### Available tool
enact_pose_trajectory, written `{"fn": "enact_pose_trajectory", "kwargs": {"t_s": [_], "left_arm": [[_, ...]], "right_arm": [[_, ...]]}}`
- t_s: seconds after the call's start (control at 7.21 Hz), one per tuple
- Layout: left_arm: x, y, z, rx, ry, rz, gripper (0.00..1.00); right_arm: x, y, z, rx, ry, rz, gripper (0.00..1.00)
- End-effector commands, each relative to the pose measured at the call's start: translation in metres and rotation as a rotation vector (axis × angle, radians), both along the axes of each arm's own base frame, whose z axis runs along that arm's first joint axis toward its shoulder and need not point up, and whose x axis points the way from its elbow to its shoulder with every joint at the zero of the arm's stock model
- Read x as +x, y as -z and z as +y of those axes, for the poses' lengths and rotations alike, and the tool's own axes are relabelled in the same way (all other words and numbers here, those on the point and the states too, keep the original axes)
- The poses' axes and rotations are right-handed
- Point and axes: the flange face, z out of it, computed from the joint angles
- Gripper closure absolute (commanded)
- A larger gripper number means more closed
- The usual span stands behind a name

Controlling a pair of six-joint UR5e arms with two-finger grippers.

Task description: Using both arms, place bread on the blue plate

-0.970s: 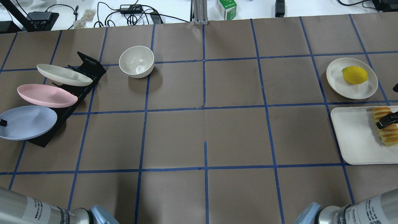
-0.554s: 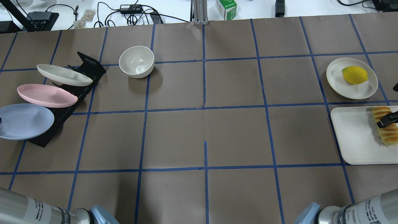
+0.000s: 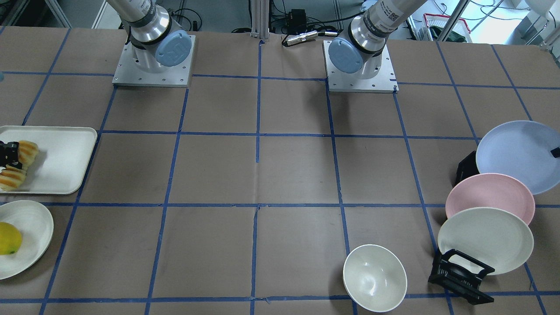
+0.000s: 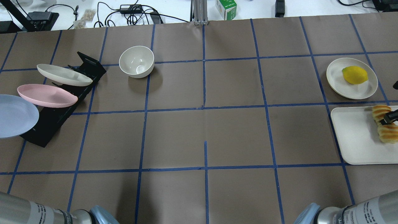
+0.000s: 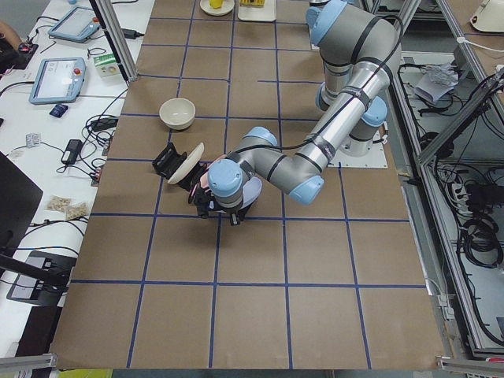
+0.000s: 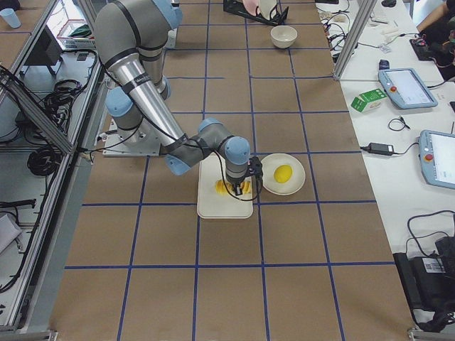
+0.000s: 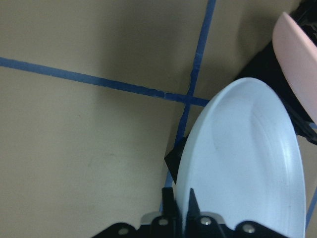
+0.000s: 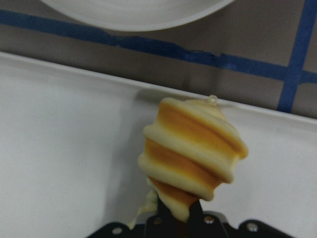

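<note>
The blue plate is at the far left, clear of the black rack. In the left wrist view my left gripper is shut on the rim of the blue plate. In the front view one finger shows on the plate's edge. The bread, banded orange and cream, is over the white tray at the right edge. My right gripper is shut across its middle. The right wrist view shows the bread gripped between the fingers.
A pink plate and an off-white plate lean in the rack. A white bowl stands behind them. A small plate with a yellow lemon lies beyond the tray. Cables and a box lie past the far table edge.
The blue plate has moved left and out of the rack in my left gripper. The bread and my right gripper have stayed almost in place over the tray.
</note>
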Motion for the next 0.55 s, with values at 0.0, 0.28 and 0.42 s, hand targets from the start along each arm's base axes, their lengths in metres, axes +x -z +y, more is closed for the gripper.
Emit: {"fn": "enact_pose_trajectory", "kwargs": {"t_s": [0.0,0.28,0.42], "left_arm": [[-0.013,-0.036,0.026,0.121,0.014,-0.018,1.0],[-0.035,-0.074,0.038,0.146,0.003,-0.02,1.0],[-0.074,-0.091,0.018,0.118,-0.021,-0.026,1.0]], "right_arm": [[0.017,-0.02,-0.002,0.012,0.008,-0.002,0.91],[0.029,-0.04,-0.004,0.001,-0.003,0.016,0.93],[0.03,-0.04,-0.004,0.005,-0.004,0.013,0.93]]}}
